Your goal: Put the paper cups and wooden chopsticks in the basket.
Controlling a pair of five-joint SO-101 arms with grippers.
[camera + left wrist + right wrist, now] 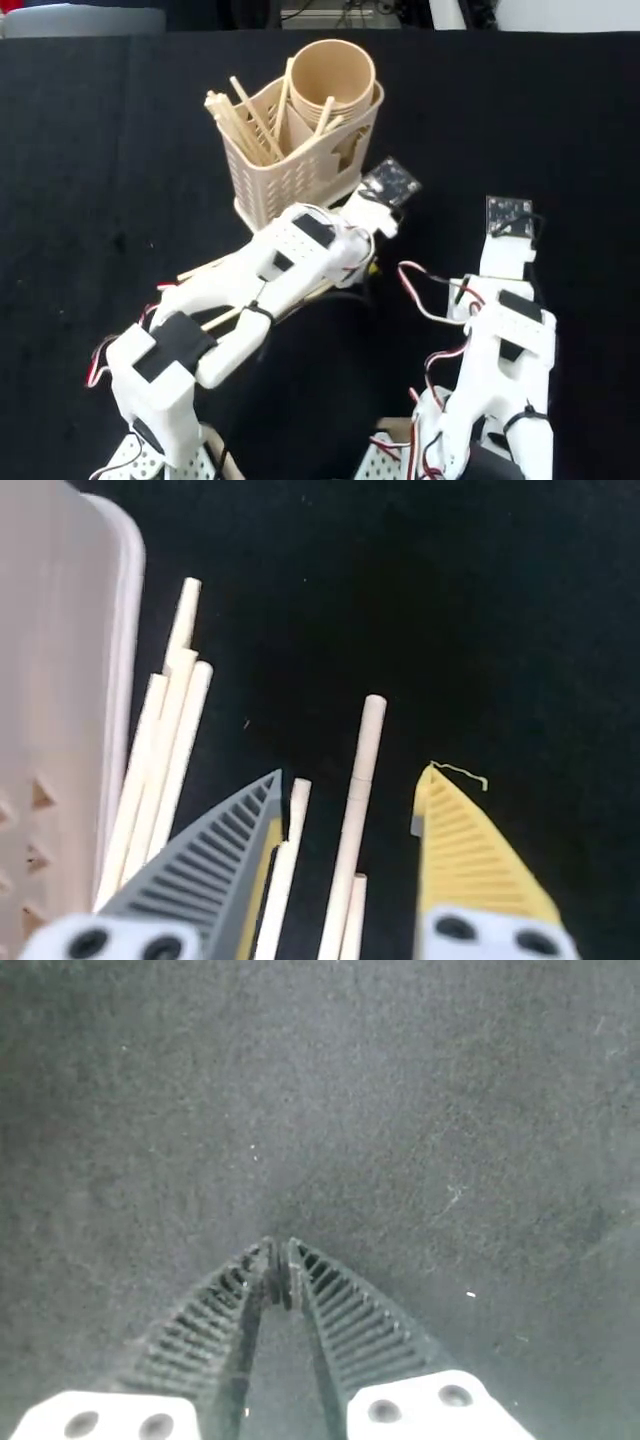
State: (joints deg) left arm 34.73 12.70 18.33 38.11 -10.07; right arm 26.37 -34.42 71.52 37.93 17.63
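**Q:** High view, entry one: what is recorded?

**A:** Basket (300, 175), set toward 12 o'clock on the table (90, 150). Paper cups (332, 72) and wooden chopsticks (245, 115) are stood inside it. Loose chopsticks (200, 270) are laid at 7 o'clock from the basket, under the left arm.

**Q:** Entry two, grippers?

**A:** Left gripper (352, 772): fingers spread, loose chopsticks lying ungripped between them, beside the basket wall. Right gripper (278, 1252): fingers pressed together, nothing held, at 4 o'clock from the basket.
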